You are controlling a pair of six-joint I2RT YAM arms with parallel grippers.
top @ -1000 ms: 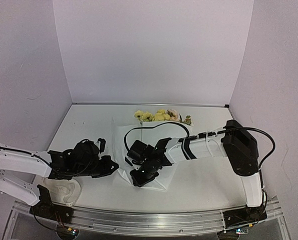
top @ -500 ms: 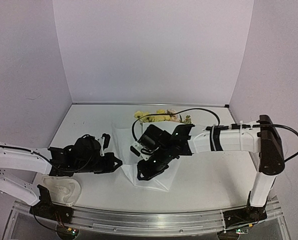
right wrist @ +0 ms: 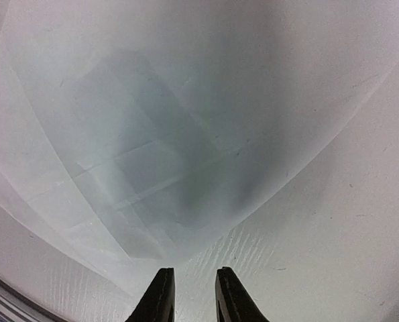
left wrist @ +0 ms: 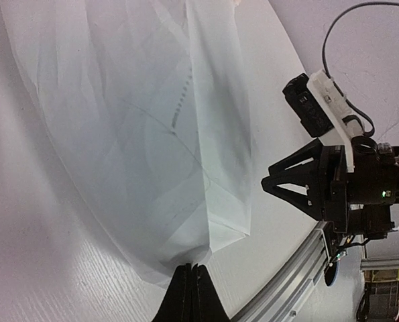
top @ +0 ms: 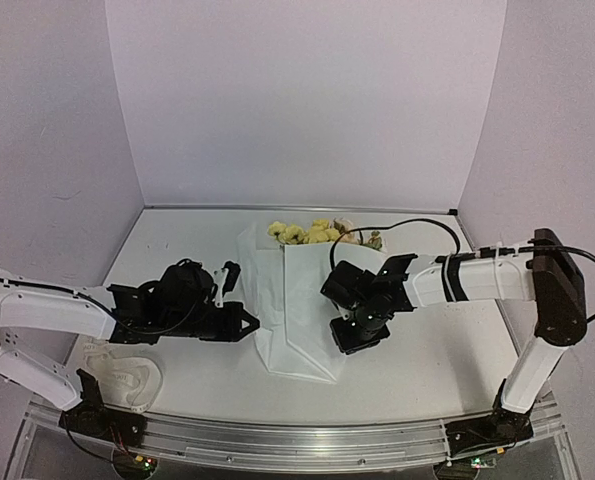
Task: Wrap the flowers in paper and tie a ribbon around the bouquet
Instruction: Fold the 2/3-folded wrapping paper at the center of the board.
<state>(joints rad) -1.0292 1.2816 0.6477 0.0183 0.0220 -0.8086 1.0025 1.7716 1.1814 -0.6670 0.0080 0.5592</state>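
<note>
Top external: the paper (top: 295,315) lies folded over itself mid-table, a loose wrap with the flowers (top: 312,232) at its far end. Only the yellow and cream blooms show past the paper's far edge; the stems cannot be seen. The left gripper (top: 251,325) sits at the paper's left edge and the right gripper (top: 349,340) at its right edge. The ribbon (top: 127,375) lies heaped well to the left of the paper, nearer the arm bases.

Left wrist: the fingers are pressed together, their tips touching the paper's near corner; whether they pinch a bit of it cannot be told. The layered folds show through the translucent sheet, and the right gripper stands just off the paper's far side.

Right wrist: the fingers stand slightly parted with nothing between them, just short of the paper's corner.
</note>
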